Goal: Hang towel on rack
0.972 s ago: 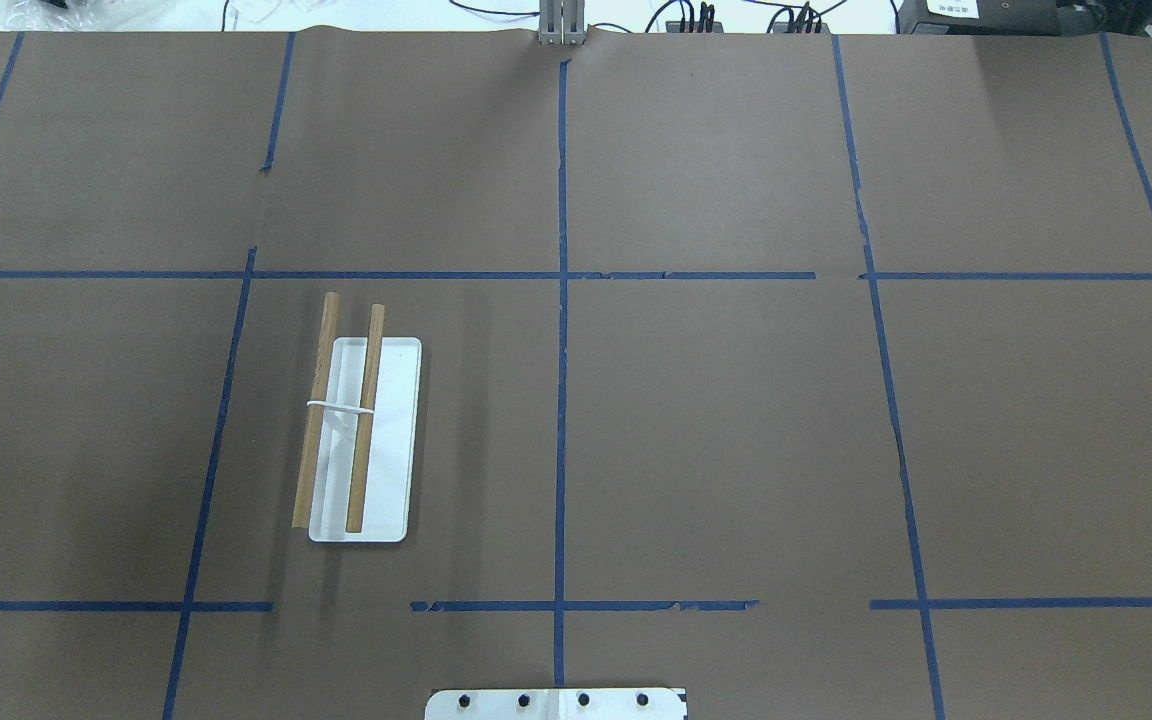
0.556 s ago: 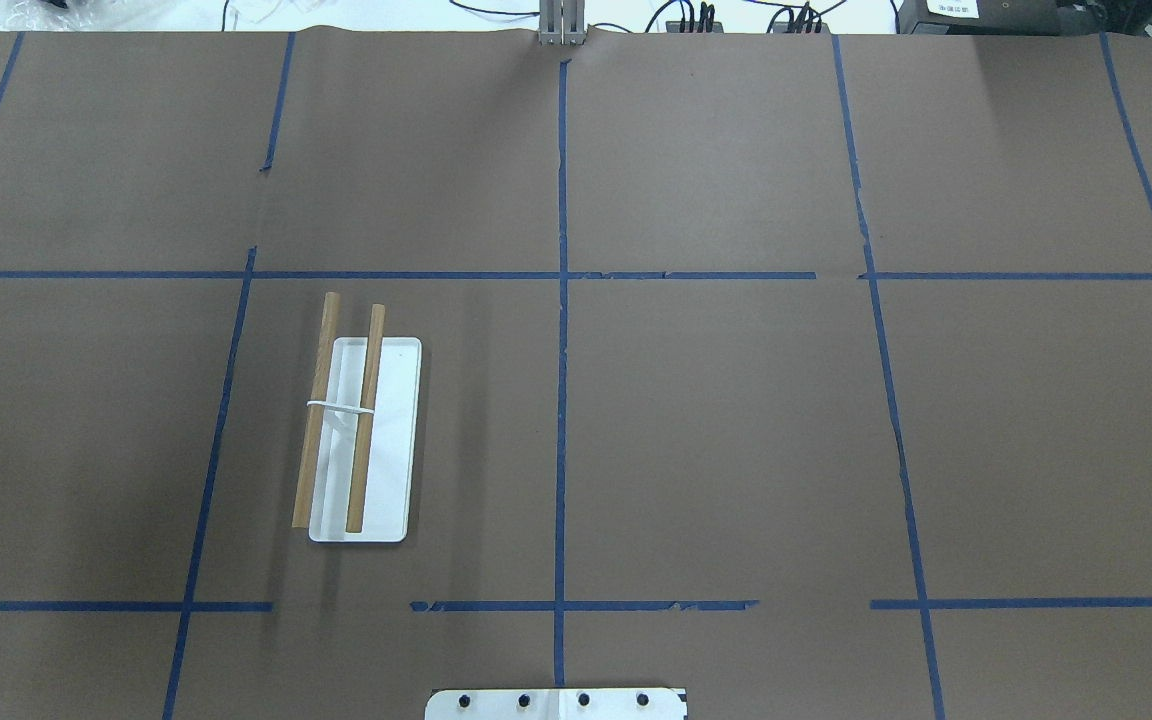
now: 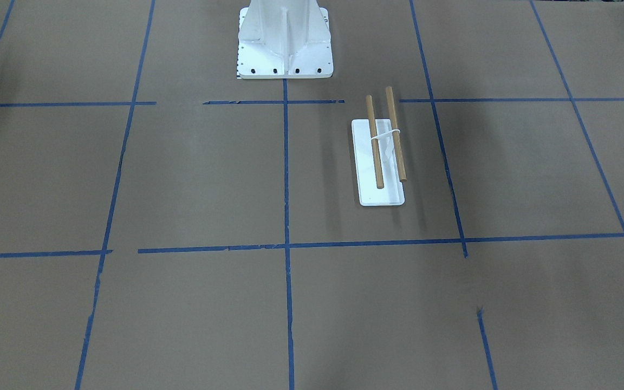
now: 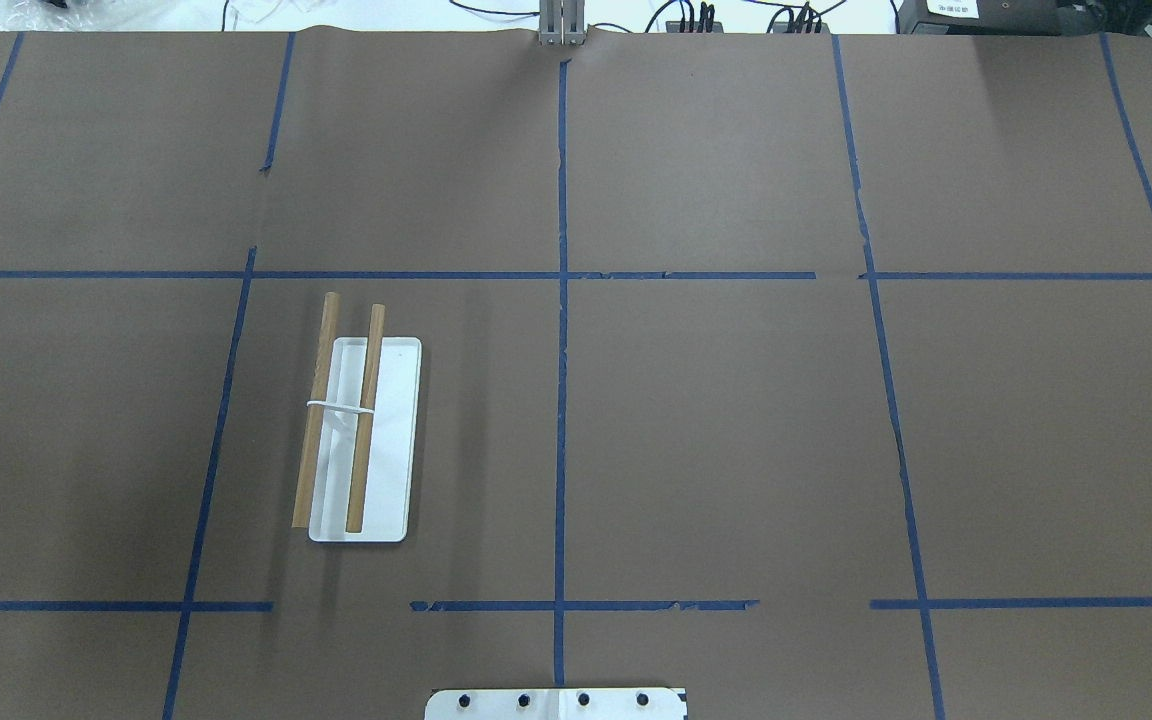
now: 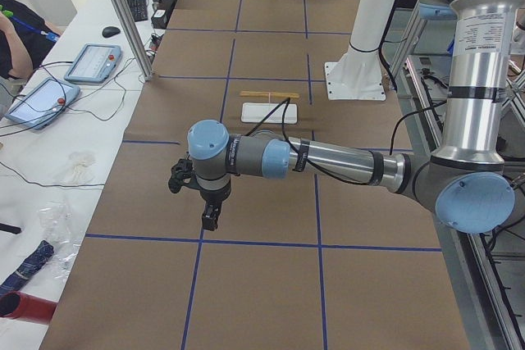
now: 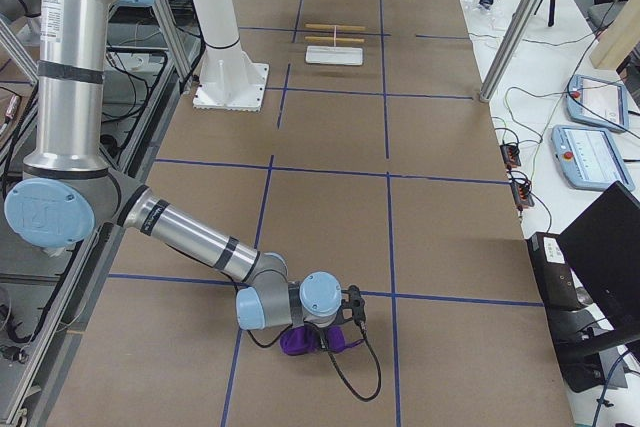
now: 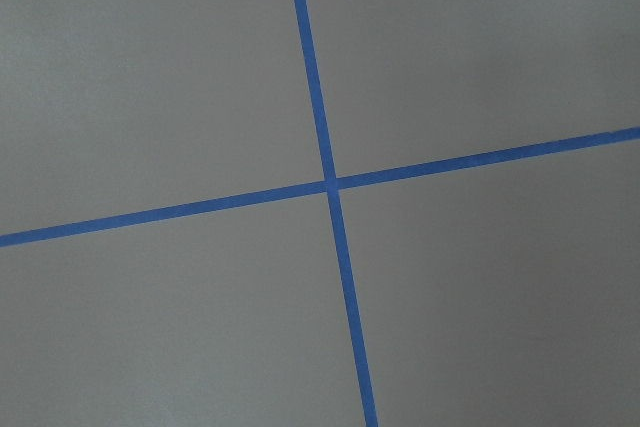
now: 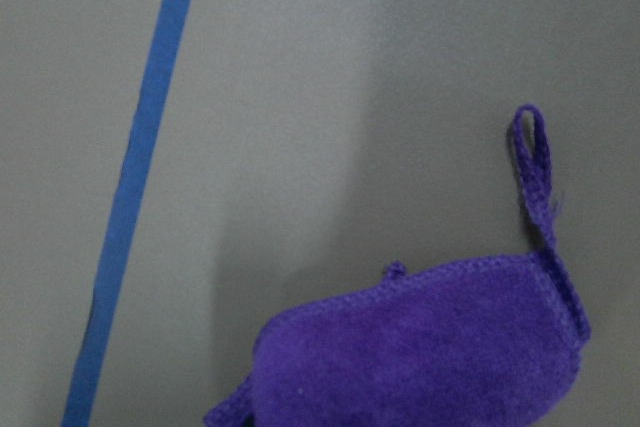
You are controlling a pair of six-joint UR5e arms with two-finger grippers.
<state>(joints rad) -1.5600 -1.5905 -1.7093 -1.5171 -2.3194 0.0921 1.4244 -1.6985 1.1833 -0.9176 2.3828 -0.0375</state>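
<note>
Grip failure is the likeliest trouble. Fingers of the right gripper (image 6: pixel 336 332) cannot be judged as apart or closed; none show in the wrist view. That gripper sits low over the purple towel (image 8: pixel 430 347), a bunched heap with a thin loop (image 8: pixel 532 162) sticking out, at the right end of the table (image 6: pixel 450 227). Closing on the loop or one edge alone could let the cloth slip or hang lopsided. The rack (image 4: pixel 391 440) stands well apart on the left half, so the carry is long, and a trailing fold could knock its rods (image 4: pixel 364 420). The right forearm lies low along the table, wrist bent down. The left gripper (image 5: pixel 210 220), fingers likewise unreadable, hangs above the table beyond the rack, forearm level.
</note>
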